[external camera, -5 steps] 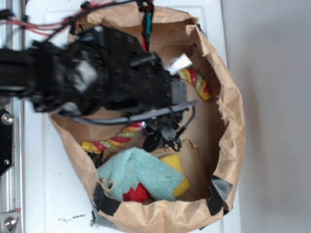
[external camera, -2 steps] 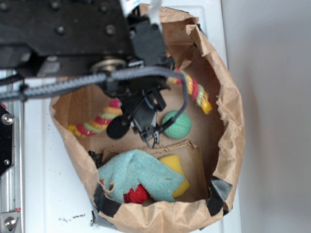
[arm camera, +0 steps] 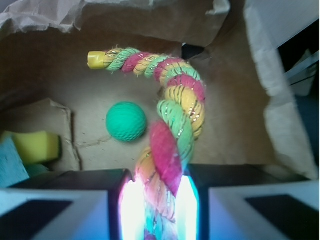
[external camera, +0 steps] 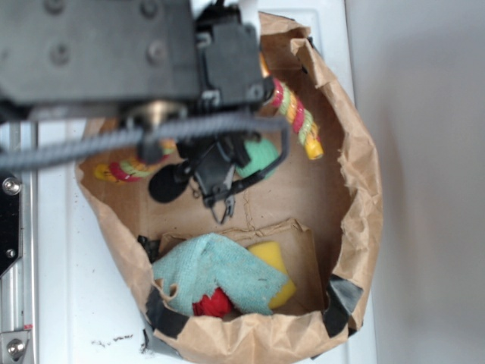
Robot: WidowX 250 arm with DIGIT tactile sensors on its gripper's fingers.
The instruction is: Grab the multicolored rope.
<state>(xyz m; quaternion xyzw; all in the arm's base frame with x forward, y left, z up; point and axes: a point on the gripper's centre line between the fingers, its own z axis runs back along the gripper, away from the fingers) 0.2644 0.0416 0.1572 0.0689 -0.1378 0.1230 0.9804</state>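
- The pincer [arm camera: 159, 197] is clenched on the multicolored rope [arm camera: 175, 115]: in the wrist view the rope's thick twisted body passes between the two lit fingers [arm camera: 131, 205], pinched on both sides.
- The rope is held partway along its length. From the grip it rises, bends and runs off to a yellow-tipped end. This stretch appears to hang clear above the floor of the paper bag [external camera: 356, 163].
- In the exterior view the rope's two ends show either side of the arm, one near the bag's left wall, the other [external camera: 299, 125] toward the upper right.
- Handling judgement: the rope looks soft, light and limp. The twisted cotton strands should compress under the fingers and resist slipping. Loose ends will sag and swing.
- Grip point: a hold near mid-length looks sound, since it balances the two hanging ends.
- Risk: a trailing end could snag on the bag's crumpled rim.
- The green ball [arm camera: 126, 121] lies on the bag floor, apart from the rope.
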